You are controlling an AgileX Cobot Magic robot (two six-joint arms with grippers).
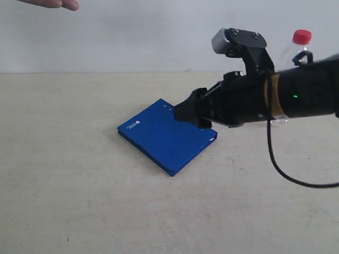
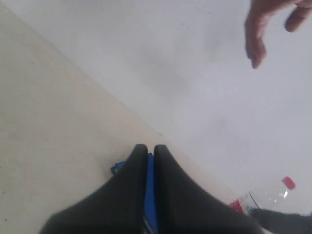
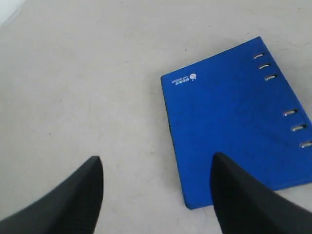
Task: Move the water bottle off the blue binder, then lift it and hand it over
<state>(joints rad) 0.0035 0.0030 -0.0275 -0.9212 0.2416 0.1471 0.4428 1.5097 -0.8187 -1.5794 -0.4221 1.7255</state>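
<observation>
The blue binder (image 1: 165,136) lies flat on the table with nothing on it. Its slots and white logo show in the right wrist view, blue binder (image 3: 229,122). The water bottle (image 1: 294,48), red cap up, stands at the back right, off the binder and mostly hidden by the black arm. Only part of the water bottle (image 2: 265,197) shows in the left wrist view. My right gripper (image 1: 193,116) hovers open over the binder's right corner, right gripper (image 3: 156,159) empty. My left gripper (image 2: 149,148) is shut, with a strip of binder (image 2: 150,195) showing beyond the slit. It is outside the exterior view.
A person's hand (image 1: 53,4) reaches in at the top left against the white wall; the same hand (image 2: 261,29) shows in the left wrist view. A black cable (image 1: 280,169) loops down from the right arm. The beige table (image 1: 79,201) spreads around the binder.
</observation>
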